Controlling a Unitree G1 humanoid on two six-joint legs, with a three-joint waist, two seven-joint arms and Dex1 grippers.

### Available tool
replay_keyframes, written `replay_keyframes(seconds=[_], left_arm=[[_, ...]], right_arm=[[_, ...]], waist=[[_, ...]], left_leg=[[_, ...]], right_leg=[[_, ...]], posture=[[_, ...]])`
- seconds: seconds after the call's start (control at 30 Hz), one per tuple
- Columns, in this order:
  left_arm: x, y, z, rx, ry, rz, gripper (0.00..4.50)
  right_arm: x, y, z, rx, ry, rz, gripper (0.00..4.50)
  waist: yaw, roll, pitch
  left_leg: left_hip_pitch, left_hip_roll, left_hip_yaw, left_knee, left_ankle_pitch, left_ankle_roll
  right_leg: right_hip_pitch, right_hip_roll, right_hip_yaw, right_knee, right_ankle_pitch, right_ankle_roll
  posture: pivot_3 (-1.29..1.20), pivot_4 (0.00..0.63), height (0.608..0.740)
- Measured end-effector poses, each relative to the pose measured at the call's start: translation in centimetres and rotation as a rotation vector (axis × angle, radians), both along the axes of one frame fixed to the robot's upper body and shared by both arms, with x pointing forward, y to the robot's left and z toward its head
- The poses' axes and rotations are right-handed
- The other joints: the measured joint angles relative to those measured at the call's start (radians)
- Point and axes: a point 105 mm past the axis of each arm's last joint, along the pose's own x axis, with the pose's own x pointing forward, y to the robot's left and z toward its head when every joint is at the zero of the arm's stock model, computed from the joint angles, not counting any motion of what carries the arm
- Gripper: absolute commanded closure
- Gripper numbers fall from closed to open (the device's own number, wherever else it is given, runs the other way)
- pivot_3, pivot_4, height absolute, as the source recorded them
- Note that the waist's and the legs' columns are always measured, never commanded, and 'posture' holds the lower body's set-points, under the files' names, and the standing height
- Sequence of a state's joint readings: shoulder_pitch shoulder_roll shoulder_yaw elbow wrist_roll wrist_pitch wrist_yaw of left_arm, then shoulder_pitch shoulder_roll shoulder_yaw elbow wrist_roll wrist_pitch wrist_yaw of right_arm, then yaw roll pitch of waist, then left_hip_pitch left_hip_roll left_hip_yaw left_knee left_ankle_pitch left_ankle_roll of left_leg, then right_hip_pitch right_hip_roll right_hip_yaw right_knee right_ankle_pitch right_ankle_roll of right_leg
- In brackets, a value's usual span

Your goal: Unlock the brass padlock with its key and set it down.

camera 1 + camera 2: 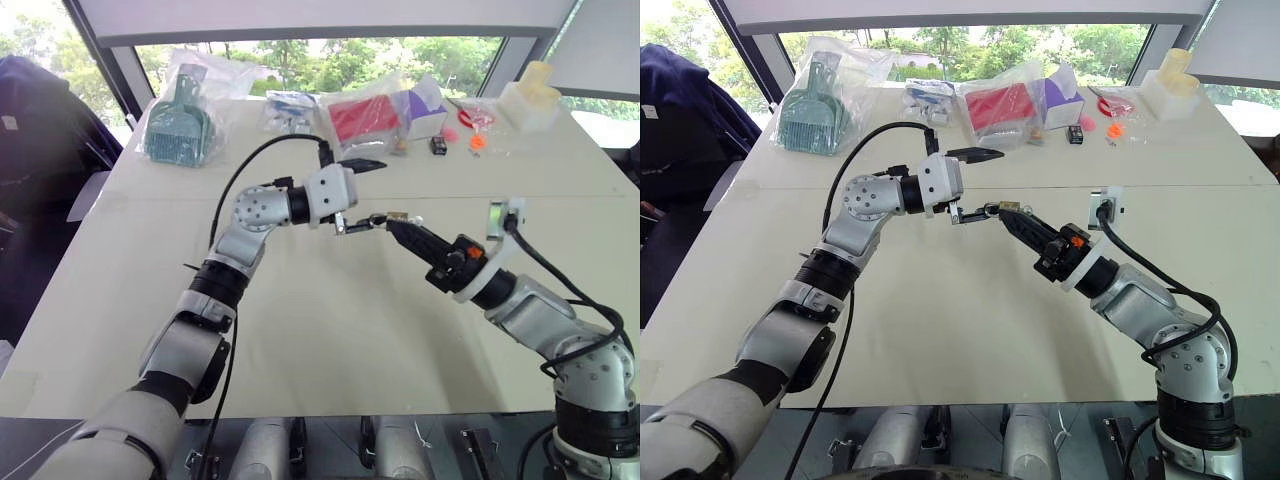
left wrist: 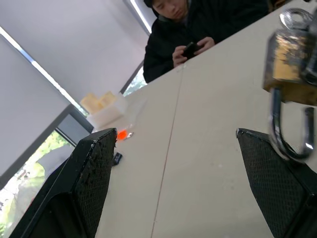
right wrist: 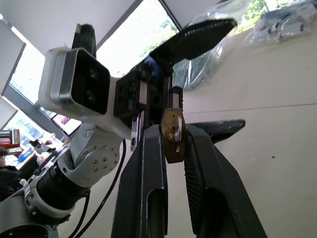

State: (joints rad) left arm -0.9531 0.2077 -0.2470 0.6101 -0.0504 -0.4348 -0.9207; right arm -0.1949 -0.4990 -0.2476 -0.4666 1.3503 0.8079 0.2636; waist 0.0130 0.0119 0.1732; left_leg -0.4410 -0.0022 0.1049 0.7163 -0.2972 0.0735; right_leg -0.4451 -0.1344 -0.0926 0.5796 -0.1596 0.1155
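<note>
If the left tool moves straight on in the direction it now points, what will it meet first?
Most likely the brass padlock, which the right tool holds up just ahead of the open left tool. The shackle already hangs near one finger, though depth is unclear.

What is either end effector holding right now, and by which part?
The right end effector pinches the brass padlock by its body; the left end effector is open, holding nothing.
</note>
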Motion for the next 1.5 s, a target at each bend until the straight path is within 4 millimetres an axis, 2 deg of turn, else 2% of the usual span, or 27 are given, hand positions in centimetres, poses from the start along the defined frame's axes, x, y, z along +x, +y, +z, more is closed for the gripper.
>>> replay_keyframes(seconds=[0.23, 0.37, 0.5, 0.6, 0.63, 0.83, 0.97, 1.23, 1.37, 1.5], left_arm=[[0.3, 0.1, -0.5, 0.014, 0.002, 0.02, 0.51], [1.5, 1.2, -1.3, 0.028, 0.035, 0.095, 0.51], [2.2, 2.7, -0.1, -0.037, 0.096, 0.14, 0.51], [0.8, 3.3, 0.9, -0.075, 0.138, 0.093, 0.51], [-0.1, 3.4, 0.7, -0.078, 0.176, 0.062, 0.51], [-2.0, 4.2, 0.2, -0.052, 0.264, 0.042, 0.51], [-2.8, 3.8, 0.8, -0.053, 0.274, 0.018, 0.51], [-2.9, 3.1, 0.5, -0.053, 0.294, -0.006, 0.51], [-2.4, 2.7, 0.0, -0.052, 0.292, -0.011, 0.51], [-1.9, 2.0, 0.4, -0.053, 0.271, -0.02, 0.51]], right_arm=[[-0.1, 0.2, -0.2, -0.003, 0.006, 0.007, 4.5], [-0.1, 0.2, -0.2, -0.004, 0.007, 0.006, 4.5], [0.0, 0.2, -0.2, -0.006, 0.007, -0.003, 4.5], [0.1, 0.0, -0.2, -0.007, 0.005, -0.014, 4.5], [0.2, -0.3, -0.2, -0.011, 0.005, -0.025, 4.5], [0.7, -0.8, -0.5, -0.02, 0.018, -0.05, 4.5], [0.9, -0.8, -0.1, -0.02, 0.003, -0.045, 4.5], [0.9, -0.7, -0.1, -0.019, 0.0, -0.04, 4.5], [0.8, -0.5, 0.0, -0.015, -0.002, -0.031, 4.5], [0.3, 0.0, 0.3, -0.009, -0.013, -0.004, 4.5]], waist=[[0.0, 0.0, 0.0], [0.0, 0.0, 0.0], [0.0, 0.0, 0.0], [-0.002, 0.0, 0.0], [-0.002, 0.0, 0.0], [0.001, 0.0, 0.0], [0.0, 0.0, 0.0], [0.0, 0.0, 0.0], [0.001, 0.0, 0.0], [0.0, 0.0, 0.0]], left_leg=[[0.0, 0.0, 0.0, 0.0, 0.0, 0.0], [0.0, 0.0, 0.0, 0.0, 0.0, 0.0], [0.0, 0.0, 0.0, 0.0, 0.0, 0.0], [0.0, 0.0, 0.0, 0.0, 0.0, 0.0], [0.0, 0.0, 0.0, 0.0, 0.001, -0.001], [0.0, 0.0, -0.001, 0.0, 0.001, -0.001], [0.001, 0.0, -0.001, 0.0, 0.001, -0.001], [0.001, 0.0, -0.001, 0.0, 0.001, -0.002], [0.001, 0.0, -0.001, 0.0, 0.001, -0.002], [0.001, 0.0, -0.001, 0.0, 0.001, -0.001]], right_leg=[[0.0, 0.0, 0.0, 0.0, 0.0, 0.0], [0.0, 0.0, 0.0, 0.0, 0.0, 0.0], [0.0, 0.0, 0.0, 0.0, 0.0, 0.0], [0.0, 0.0, 0.0, 0.0, 0.0, 0.0], [0.0, 0.0, 0.0, 0.0, 0.0, 0.0], [0.001, 0.0, 0.0, 0.0, 0.0, 0.0], [0.001, 0.001, 0.0, 0.0, 0.0, 0.0], [0.001, 0.001, 0.0, 0.0, 0.0, 0.0], [0.001, 0.001, 0.0, 0.0, 0.0, 0.0], [0.001, 0.001, 0.0, 0.0, 0.0, 0.0]], posture=[[0.0, 0.15, 0.735], [0.0, 0.15, 0.735], [0.0, 0.15, 0.735], [0.0, 0.15, 0.735], [0.0, 0.15, 0.735], [0.0, 0.15, 0.735], [0.0, 0.15, 0.735], [0.0, 0.15, 0.735], [0.0, 0.15, 0.735], [0.0, 0.15, 0.735]])
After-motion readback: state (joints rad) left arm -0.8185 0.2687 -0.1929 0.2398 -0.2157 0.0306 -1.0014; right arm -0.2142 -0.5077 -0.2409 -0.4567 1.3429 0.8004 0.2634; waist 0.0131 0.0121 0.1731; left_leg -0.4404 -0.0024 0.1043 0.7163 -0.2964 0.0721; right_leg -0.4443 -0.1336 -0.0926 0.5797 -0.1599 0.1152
